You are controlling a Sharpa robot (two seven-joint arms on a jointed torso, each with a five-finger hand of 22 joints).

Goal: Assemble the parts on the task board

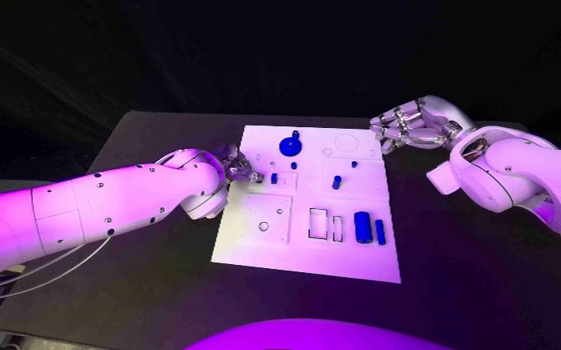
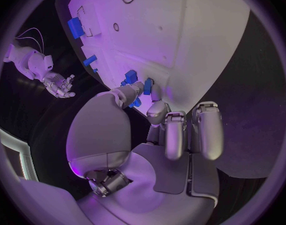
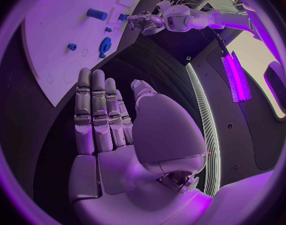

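Black table (image 1: 140, 285), white task board (image 1: 351, 261), blue parts (image 1: 362, 226)

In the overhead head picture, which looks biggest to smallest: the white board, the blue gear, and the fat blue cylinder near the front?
1. Task board, by far the largest.
2. Blue gear and blue cylinder look about alike; I would not rank them.

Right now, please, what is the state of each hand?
Left hand: pinches a small blue part at the board's edge.
Right hand: open, holds nothing, off the board.
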